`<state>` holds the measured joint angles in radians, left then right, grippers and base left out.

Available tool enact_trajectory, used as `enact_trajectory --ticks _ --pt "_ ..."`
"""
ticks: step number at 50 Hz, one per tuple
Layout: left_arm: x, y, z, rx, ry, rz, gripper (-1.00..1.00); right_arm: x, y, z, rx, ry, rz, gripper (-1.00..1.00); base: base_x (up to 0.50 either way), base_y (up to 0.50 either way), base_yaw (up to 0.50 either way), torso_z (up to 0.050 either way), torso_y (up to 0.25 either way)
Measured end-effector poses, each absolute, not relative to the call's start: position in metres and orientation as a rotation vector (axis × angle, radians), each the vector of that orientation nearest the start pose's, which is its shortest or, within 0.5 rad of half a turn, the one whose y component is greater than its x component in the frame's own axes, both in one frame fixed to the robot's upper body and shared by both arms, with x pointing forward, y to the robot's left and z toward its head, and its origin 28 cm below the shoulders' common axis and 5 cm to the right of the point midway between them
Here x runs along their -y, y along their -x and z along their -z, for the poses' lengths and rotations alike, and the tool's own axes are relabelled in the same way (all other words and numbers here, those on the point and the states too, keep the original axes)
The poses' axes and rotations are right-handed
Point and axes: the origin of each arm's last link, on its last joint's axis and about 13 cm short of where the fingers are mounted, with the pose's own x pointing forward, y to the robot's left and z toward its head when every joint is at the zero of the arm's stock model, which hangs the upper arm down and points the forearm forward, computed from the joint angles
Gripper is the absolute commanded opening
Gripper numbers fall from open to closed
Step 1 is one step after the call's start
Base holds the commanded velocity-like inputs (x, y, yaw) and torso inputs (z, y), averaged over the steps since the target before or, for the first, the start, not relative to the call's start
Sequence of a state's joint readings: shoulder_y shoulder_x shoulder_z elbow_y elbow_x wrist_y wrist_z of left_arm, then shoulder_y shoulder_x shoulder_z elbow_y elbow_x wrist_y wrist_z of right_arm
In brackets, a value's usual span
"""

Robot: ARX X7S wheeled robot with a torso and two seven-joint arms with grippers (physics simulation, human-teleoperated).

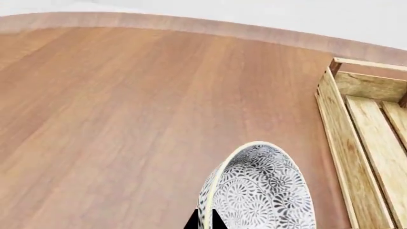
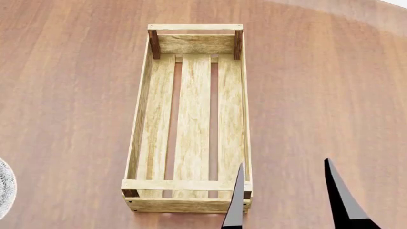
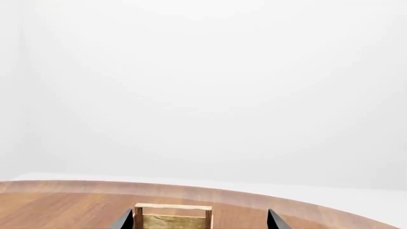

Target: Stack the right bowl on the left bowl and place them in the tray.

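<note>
**A:** Where your left wrist camera looks down on the wooden table (image 1: 127,119), a patterned bowl (image 1: 260,191) with a cream rim sits tilted against the dark tip of your left gripper (image 1: 205,222). Only that tip shows, touching the bowl's rim, so you cannot tell from here whether the jaws are clamped on it or merely beside it. The tray (image 1: 365,143) lies just beside the bowl, one corner and two floor slats in view.

**B:** And from your head camera?

**A:** The tray (image 2: 143,124) runs lengthwise away from you at the centre of the table (image 2: 64,95), its three slats bare. Your right gripper (image 2: 286,200) hangs over the tray's near right corner, fingers spread apart with nothing between them; one fingertip (image 2: 237,200) overlaps the tray's near wall, the other stands out over bare table. At the far left edge a sliver of the bowl (image 2: 5,188) shows, well apart from the tray's left wall. No second bowl appears.

**B:** Your right wrist camera?

**A:** It points nearly level. The tray (image 3: 173,217), seen end-on, sits between the two spread fingertips of the right gripper (image 3: 198,220), with the table's curved far edge and a blank white backdrop behind.
</note>
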<state>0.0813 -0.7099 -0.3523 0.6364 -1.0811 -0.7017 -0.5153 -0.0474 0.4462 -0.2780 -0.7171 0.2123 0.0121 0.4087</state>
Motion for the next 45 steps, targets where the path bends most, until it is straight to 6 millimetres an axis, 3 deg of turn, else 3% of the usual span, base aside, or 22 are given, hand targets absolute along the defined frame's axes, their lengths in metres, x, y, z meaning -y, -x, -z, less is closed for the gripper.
enact_trajectory --ticks 22,45 --pt "-0.366 -0.165 -0.173 -0.106 0.170 -0.420 -1.00 0.098 -0.168 -0.138 0.532 0.008 -0.090 1.00 0.00 0.00 0.00 0.000 0.000" --pt "-0.394 -0.181 -0.162 -0.170 0.243 -0.555 -1.00 0.097 -0.168 -0.138 0.529 0.012 -0.095 1.00 0.00 0.00 0.00 0.000 0.000"
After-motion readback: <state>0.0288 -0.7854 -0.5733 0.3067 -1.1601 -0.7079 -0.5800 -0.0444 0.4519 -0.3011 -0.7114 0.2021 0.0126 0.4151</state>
